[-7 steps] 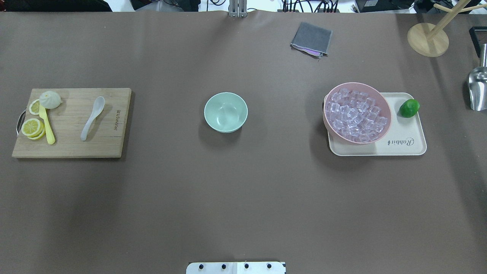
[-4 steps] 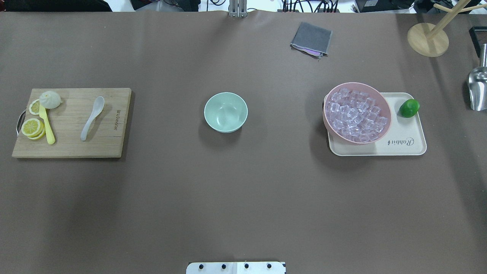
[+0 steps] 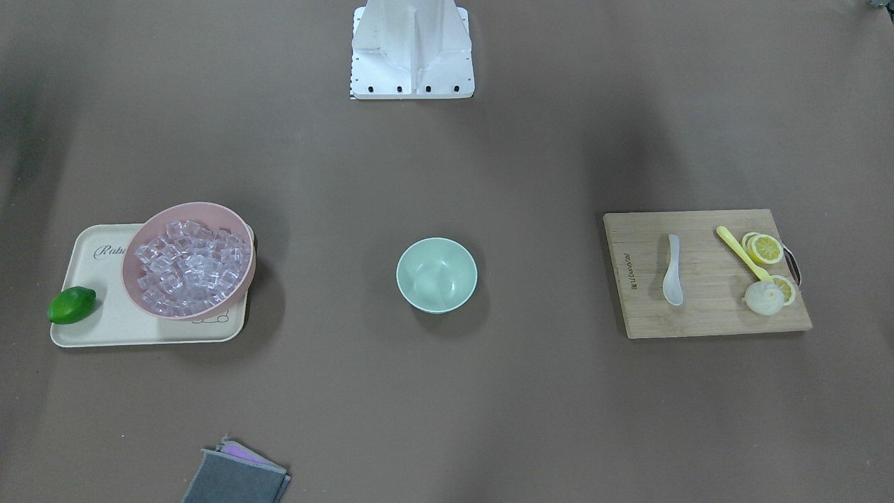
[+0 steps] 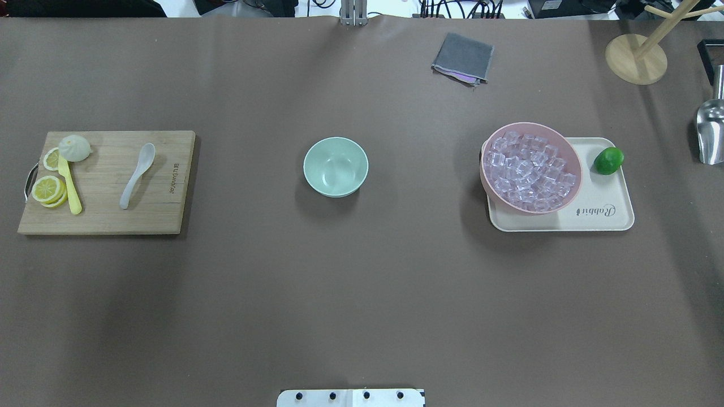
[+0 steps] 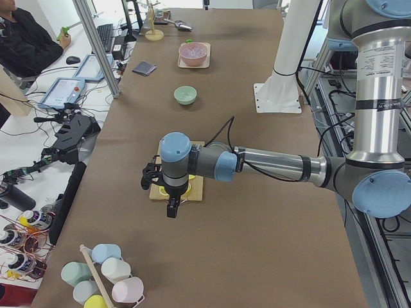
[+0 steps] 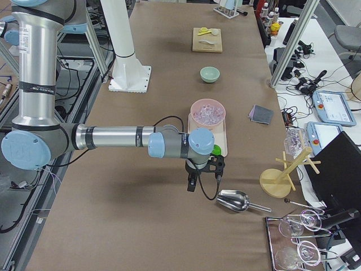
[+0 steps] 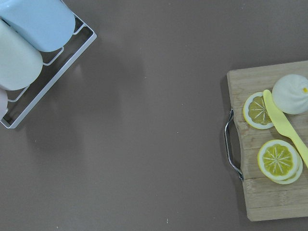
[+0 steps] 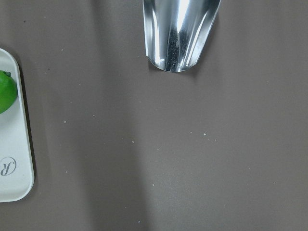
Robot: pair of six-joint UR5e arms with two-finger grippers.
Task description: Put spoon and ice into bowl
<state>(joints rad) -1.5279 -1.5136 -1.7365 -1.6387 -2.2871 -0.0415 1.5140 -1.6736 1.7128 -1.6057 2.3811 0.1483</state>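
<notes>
Nothing is done so far. The bowl sits empty at mid-frame, the spoon lies on the board at left, and the ice fills the pink bowl at right. The left fingers and the right fingers are released.

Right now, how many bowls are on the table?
2. The mint-green bowl sits empty in the middle of the table. The pink bowl, full of ice, stands on the tray toward the robot's right side. None seems hidden.
</notes>
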